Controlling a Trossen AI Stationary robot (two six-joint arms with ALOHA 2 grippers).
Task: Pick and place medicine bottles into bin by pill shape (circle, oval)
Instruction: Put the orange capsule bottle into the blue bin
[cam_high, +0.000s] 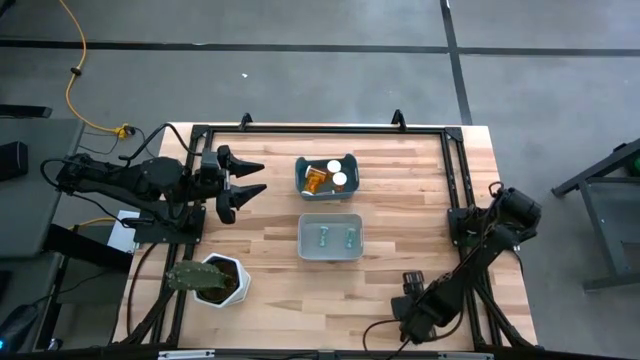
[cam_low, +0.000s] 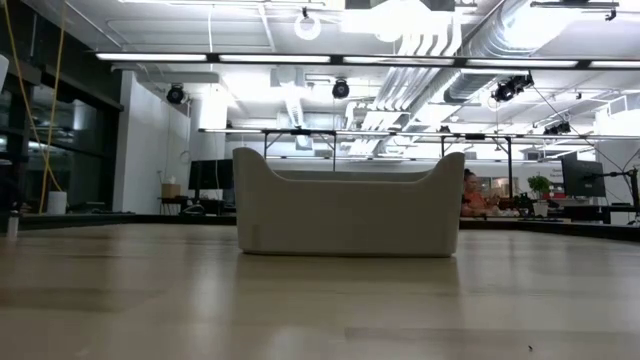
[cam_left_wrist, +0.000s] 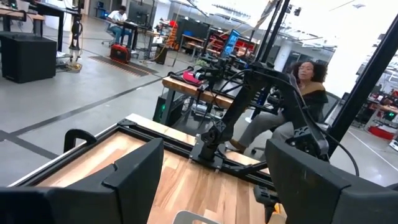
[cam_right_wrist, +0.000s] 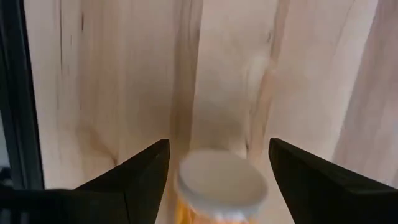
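In the right wrist view an orange medicine bottle with a white cap (cam_right_wrist: 221, 183) stands on the wood, between the two fingers of my open right gripper (cam_right_wrist: 217, 148). The fingers stand on either side of it with small gaps. In the high view this gripper (cam_high: 408, 318) is at the table's near edge, right of centre, and hides the bottle. My left gripper (cam_high: 247, 181) is open and empty at the table's left, pointing at the blue bin (cam_high: 300, 178). That bin holds orange bottles (cam_high: 316, 180). The clear bin (cam_high: 303, 238) holds greenish bottles (cam_high: 324, 238).
A white hexagonal plant pot (cam_high: 220, 280) stands at the near left. A black frame (cam_high: 320, 128) runs around the table's edges. The low view shows one bin's wall (cam_low: 350, 205) across bare wood. A seated person (cam_left_wrist: 305, 81) shows beyond the table.
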